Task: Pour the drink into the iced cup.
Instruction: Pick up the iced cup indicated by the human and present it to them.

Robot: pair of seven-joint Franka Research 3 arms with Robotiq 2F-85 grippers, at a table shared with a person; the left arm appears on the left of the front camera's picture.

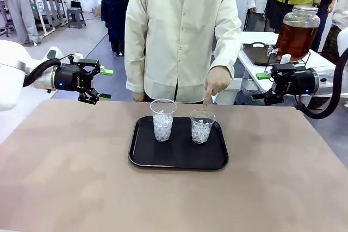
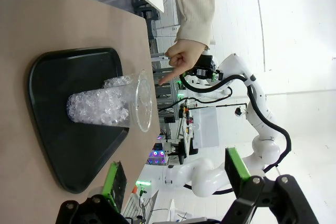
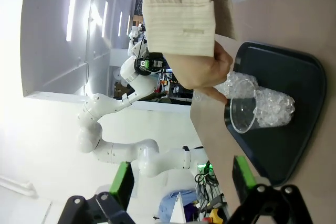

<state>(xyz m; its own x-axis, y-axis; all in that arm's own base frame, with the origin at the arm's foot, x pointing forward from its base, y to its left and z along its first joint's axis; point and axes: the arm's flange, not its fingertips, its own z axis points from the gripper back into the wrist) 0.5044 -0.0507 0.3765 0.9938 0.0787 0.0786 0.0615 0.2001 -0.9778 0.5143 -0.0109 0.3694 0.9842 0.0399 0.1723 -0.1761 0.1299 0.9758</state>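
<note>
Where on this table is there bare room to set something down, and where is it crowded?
Bare table lies left of the tray, right of it, and in the strip between it and the robot's edge. The tray's near half is free. Crowded: the tray's far half, where two iced cups stand and the person's hand points down at the right one.

No text, label, brand name, number or sign can be read in any of the views.
</note>
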